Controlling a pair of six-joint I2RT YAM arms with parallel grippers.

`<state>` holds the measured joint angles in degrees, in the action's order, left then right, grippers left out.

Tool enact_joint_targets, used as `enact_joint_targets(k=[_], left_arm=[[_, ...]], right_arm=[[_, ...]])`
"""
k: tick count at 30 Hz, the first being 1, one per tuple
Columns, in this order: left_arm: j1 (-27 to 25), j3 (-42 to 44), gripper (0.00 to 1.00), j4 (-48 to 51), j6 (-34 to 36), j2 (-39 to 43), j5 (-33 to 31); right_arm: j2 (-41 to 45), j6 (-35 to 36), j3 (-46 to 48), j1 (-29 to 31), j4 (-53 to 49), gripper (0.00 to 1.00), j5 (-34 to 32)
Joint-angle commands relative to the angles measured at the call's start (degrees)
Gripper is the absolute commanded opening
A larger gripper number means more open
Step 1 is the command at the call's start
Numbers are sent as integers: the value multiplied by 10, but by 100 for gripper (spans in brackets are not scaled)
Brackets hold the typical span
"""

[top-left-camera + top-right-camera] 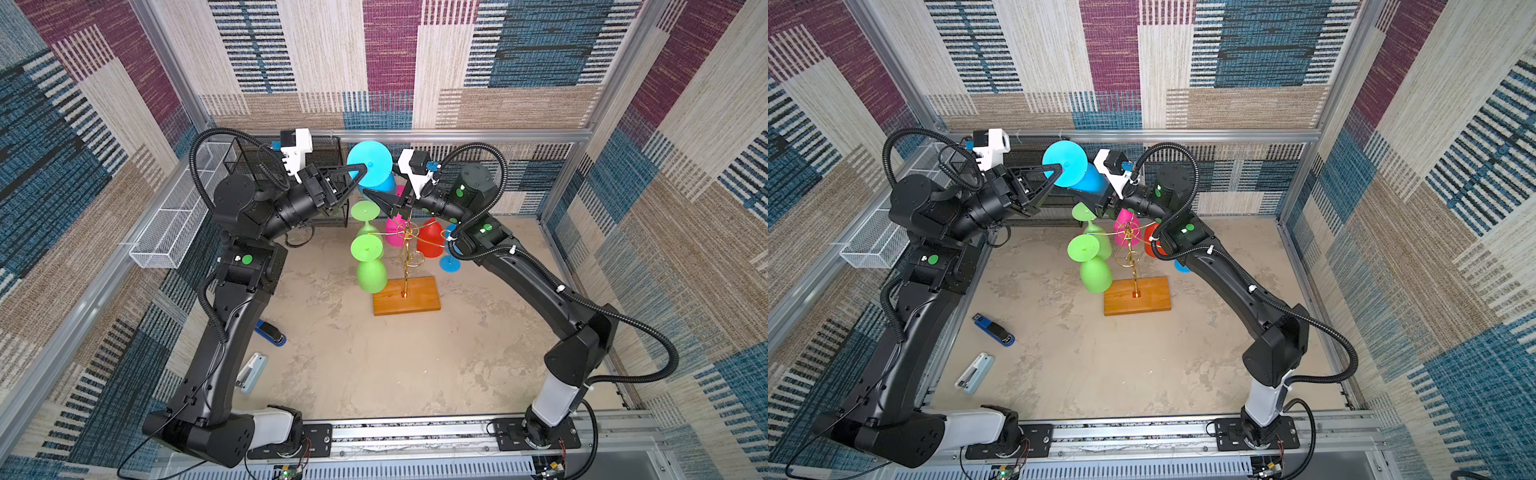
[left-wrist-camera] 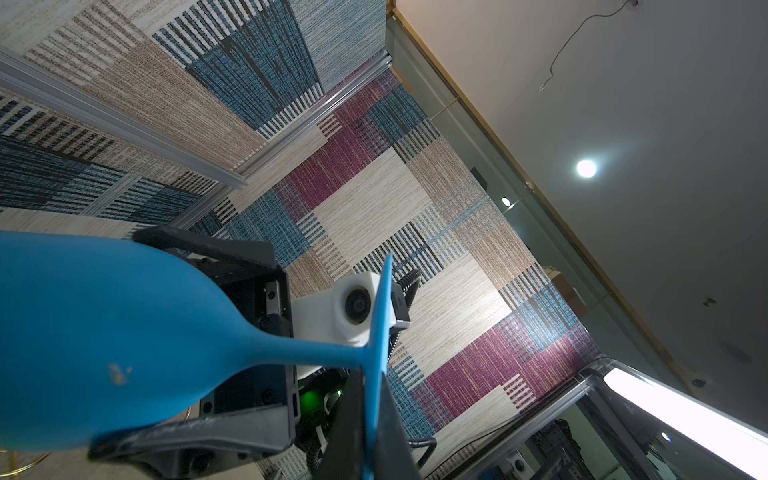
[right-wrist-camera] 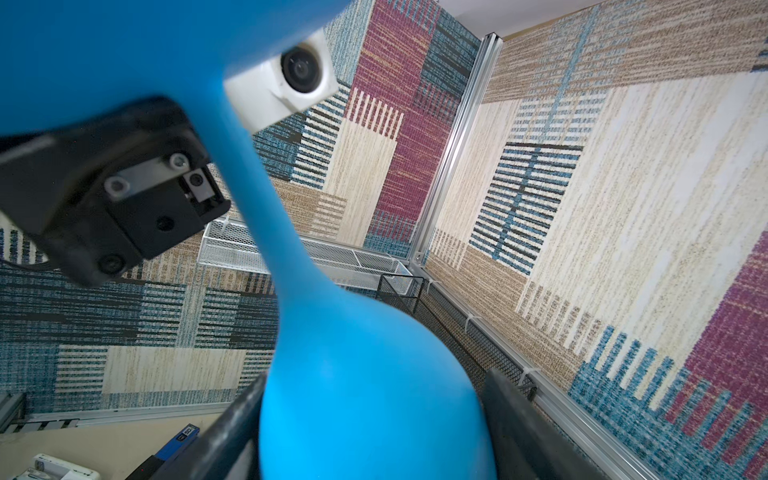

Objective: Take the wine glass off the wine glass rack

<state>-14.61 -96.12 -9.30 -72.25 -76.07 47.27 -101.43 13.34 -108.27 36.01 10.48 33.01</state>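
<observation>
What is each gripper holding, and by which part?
The left gripper pinches the blue wine glass by its foot. The right gripper straddles the bowl; whether it grips cannot be told.

White wire basket [image 1: 174, 216], black mesh shelf [image 1: 326, 151], blue stapler [image 1: 994, 330], pale stapler [image 1: 974, 373]

The wine glass rack [image 1: 406, 296] stands just behind the middle of the table [image 1: 374, 374], with glasses [image 1: 370, 270] hanging on its arms. From the rack, a wine glass [image 1: 372, 160] sits above at twelve o'clock. A mesh shelf [image 1: 245, 160] stands at eleven against the back wall, and a wire basket [image 1: 174, 216] lies at ten along the side wall. A stapler [image 1: 271, 332] lies at eight, with a second stapler [image 1: 251, 373] in front of it.
</observation>
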Motion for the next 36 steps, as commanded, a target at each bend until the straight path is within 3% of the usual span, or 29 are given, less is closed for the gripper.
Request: enact_joint_targets(k=[1, 4, 11, 16, 20, 24, 26, 29, 32, 36], left_arm=[[1, 1, 0, -49, -4, -1, 5], [2, 3, 5, -56, 0, 0, 5], [9, 7, 41, -62, 31, 4, -5], [13, 28, 51, -80, 78, 15, -23], [12, 51, 52, -50, 216, 34, -62], [12, 112, 52, -51, 408, 65, -182], [11, 144, 52, -89, 498, 71, -224], [11, 186, 51, -185, 628, 61, -215], [11, 184, 50, -214, 694, 36, -224], [11, 217, 50, -279, 694, 37, -246]], right_arm=[[-1, -12, -6, 2, -10, 72, 1], [-1, -23, -12, 2, -21, 70, -7], [6, -45, -49, 2, -98, 65, -54], [25, -55, -64, 2, -165, 62, -105], [48, -64, -66, 2, -234, 61, -143], [75, -69, -61, 2, -299, 59, -175], [97, -70, -45, 2, -315, 57, -182], [124, -68, -23, 2, -330, 52, -187], [140, -70, -8, 2, -337, 47, -192], [151, -72, 4, 2, -345, 48, -212]])
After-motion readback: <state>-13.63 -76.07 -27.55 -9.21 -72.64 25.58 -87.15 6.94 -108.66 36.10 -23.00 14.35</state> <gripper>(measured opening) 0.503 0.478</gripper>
